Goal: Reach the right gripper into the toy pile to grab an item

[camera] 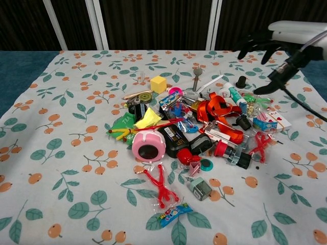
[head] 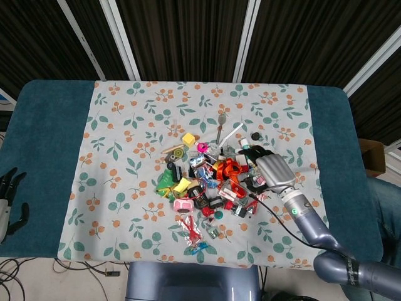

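Two hands show, and only one is at work. The right hand hangs above the right side of the toy pile, which sits heaped near the middle of the table on a leaf-and-orange printed cloth. Its fingers are spread apart and hold nothing; in the chest view the hand is well above the toys, touching none, so the reach looks to be in its approach, with the hand kept released to fit around whatever it picks.

Below and just beside it lie the orange ribbon, a white and green tube, a small black cap and packaged cards toward the table's right edge. These are likely the nearest candidates, though which one is meant I cannot tell. The toys overlap closely, so closing on one may drag its neighbours.

The left hand rests at the table's left edge near the front corner, fingers loosely apart and empty, well clear of the pile, presumably parked out of the way.
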Controlling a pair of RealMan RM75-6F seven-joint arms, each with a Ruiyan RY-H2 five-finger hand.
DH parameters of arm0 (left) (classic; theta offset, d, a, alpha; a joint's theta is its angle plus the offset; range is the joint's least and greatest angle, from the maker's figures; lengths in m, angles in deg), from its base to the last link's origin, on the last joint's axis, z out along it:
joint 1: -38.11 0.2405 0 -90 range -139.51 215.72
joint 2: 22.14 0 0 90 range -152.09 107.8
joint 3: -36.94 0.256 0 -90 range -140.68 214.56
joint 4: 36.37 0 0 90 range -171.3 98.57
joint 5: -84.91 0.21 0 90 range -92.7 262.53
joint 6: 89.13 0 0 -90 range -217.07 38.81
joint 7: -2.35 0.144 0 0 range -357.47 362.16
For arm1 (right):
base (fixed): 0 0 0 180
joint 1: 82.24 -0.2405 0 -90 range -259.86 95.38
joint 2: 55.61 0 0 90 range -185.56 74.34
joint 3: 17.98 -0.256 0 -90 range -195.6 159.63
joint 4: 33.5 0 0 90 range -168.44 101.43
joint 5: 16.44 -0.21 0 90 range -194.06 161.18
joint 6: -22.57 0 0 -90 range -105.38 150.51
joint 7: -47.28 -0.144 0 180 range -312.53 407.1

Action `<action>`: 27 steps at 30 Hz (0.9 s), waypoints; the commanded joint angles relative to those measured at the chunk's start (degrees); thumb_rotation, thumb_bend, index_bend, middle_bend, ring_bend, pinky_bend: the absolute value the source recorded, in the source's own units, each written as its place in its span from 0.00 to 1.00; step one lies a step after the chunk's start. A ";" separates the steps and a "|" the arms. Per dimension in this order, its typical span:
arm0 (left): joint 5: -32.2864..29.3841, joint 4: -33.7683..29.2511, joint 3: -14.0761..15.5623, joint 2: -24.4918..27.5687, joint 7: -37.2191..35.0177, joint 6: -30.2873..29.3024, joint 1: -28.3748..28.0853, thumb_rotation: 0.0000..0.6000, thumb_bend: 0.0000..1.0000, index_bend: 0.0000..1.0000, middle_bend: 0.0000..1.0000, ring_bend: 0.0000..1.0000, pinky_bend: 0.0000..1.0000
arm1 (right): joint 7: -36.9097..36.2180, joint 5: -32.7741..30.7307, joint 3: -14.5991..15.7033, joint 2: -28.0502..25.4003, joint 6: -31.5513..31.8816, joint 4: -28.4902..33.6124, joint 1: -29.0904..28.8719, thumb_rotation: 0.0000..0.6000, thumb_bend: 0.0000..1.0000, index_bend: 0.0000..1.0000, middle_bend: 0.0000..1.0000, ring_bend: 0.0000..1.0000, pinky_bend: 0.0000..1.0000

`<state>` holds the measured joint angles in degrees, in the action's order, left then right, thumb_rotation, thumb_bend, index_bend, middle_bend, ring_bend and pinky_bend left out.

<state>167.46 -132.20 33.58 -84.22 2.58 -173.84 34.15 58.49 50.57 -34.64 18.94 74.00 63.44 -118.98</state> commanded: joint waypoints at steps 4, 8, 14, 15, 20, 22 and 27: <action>-0.06 0.03 0.02 0.02 -0.02 0.16 -0.06 1.00 0.57 0.10 0.00 0.03 0.05 | 5.44 -4.56 -0.93 5.17 -4.13 -2.40 -6.43 1.00 0.21 0.23 0.28 0.15 0.26; -0.09 0.03 -0.03 0.08 -0.26 0.06 -0.02 1.00 0.57 0.10 0.00 0.03 0.05 | 6.88 -7.64 -1.59 9.06 -5.36 -4.81 -9.99 1.00 0.21 0.25 0.29 0.16 0.26; -0.47 0.05 -0.23 0.36 -0.76 0.23 -0.08 1.00 0.57 0.10 0.00 0.03 0.05 | 7.41 -9.20 -1.08 12.44 -5.45 -5.98 -12.44 1.00 0.21 0.29 0.32 0.16 0.26; -0.50 0.06 -0.24 0.40 -0.81 0.28 -0.10 1.00 0.57 0.10 0.00 0.03 0.05 | 7.59 -9.19 -0.80 12.74 -5.32 -6.08 -12.57 1.00 0.21 0.30 0.32 0.16 0.26; -0.55 0.02 -0.27 0.52 -0.99 0.43 -0.17 1.00 0.57 0.10 0.00 0.03 0.05 | 7.87 -7.77 1.48 14.14 -4.07 -5.59 -12.49 1.00 0.21 0.33 0.34 0.16 0.26; -0.59 0.00 -0.28 0.54 -0.97 0.48 -0.19 1.00 0.57 0.10 0.00 0.03 0.05 | 7.90 -6.78 2.43 14.49 -3.50 -5.34 -12.27 1.00 0.21 0.33 0.34 0.16 0.26; -0.58 0.01 -0.21 0.54 -0.90 0.51 -0.18 1.00 0.57 0.10 0.00 0.03 0.05 | 7.80 -5.48 4.39 15.83 -2.85 -6.11 -12.01 1.00 0.22 0.33 0.35 0.17 0.26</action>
<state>166.89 -132.19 33.37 -83.68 1.68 -173.33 33.97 66.34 44.87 -30.52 34.51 71.00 57.55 -131.08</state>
